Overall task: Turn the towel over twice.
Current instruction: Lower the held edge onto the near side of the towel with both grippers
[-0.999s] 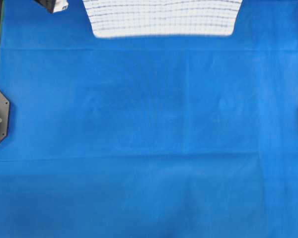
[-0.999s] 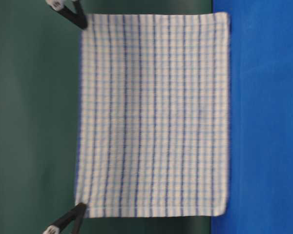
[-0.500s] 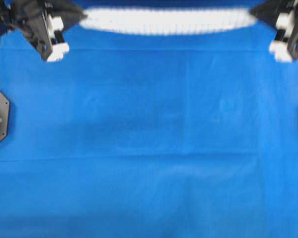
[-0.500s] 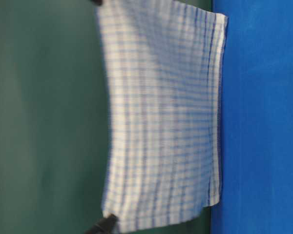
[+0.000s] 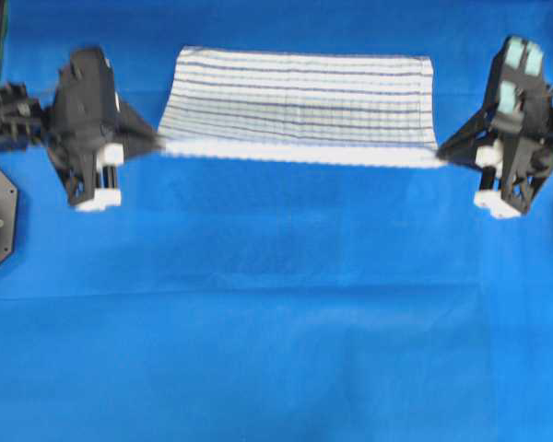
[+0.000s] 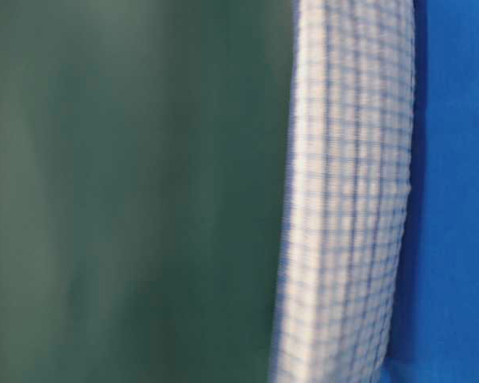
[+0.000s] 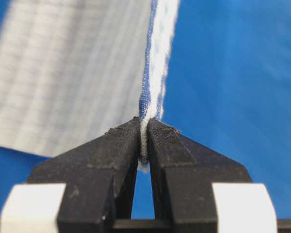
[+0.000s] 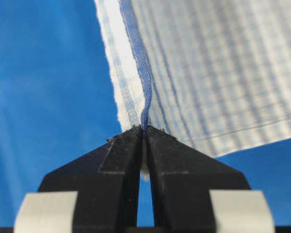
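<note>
No writing or brand mark can be read on anything. The towel (image 5: 300,97) hangs stretched between the two grippers above the blue counter (image 5: 276,350), near its far side. The left gripper (image 7: 143,141) has its jaws closed tight on one corner of the towel's hemmed edge, and the right gripper (image 8: 144,138) pinches the opposite corner the same way. The cloth slopes away from the taut edge toward the counter's far side.

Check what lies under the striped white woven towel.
Under the striped white woven towel, pinched by the left gripper and right gripper, lies plain blue table covering; the patch beneath it is hidden.
</note>
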### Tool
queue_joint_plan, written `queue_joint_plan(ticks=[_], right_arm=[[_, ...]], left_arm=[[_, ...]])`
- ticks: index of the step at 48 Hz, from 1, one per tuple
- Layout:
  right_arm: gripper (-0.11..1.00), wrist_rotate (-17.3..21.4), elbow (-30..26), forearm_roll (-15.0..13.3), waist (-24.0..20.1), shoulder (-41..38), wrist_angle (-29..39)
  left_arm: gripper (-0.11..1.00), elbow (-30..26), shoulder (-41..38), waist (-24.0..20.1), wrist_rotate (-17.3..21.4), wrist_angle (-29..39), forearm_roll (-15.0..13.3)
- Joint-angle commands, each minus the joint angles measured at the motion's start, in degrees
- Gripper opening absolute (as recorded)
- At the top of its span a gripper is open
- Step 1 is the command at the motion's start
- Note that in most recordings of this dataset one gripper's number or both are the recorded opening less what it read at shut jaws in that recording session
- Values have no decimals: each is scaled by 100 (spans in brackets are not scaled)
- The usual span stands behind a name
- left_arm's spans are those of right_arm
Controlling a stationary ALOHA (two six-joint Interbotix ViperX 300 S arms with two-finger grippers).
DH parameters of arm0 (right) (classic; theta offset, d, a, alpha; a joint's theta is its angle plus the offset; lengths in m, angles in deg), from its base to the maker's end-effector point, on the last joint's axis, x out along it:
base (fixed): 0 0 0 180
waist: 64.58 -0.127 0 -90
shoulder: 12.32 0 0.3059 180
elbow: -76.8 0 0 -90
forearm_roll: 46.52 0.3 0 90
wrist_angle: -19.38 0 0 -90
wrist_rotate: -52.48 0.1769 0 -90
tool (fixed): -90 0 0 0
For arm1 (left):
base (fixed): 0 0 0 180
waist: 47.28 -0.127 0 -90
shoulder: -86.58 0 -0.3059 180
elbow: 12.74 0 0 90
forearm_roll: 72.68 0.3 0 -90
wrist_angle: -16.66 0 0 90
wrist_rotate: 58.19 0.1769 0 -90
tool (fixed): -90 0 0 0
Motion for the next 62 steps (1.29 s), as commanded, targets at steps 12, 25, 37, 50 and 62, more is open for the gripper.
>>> queue_joint_plan(ticks=[12,25,37,50,62], right_arm=[[6,782,-18,18,-905,-527,-114],[6,1318,-35,18,-1494,-949,-290],[6,1494,-114,9,-1688,-1213,-299],[6,1503,-193,9,-1688,-1301,-316],[27,1564,-290,18,-1872,-1389,-316]], left_arm=[[3,176,-413,940,-940,-44,-18],[3,193,-501,1450,-1195,-53,-18],[3,132,-642,1687,-1178,-70,-9],[4,123,-694,1687,-1178,-132,-9],[27,123,-677,1687,-1178,-97,-9]])
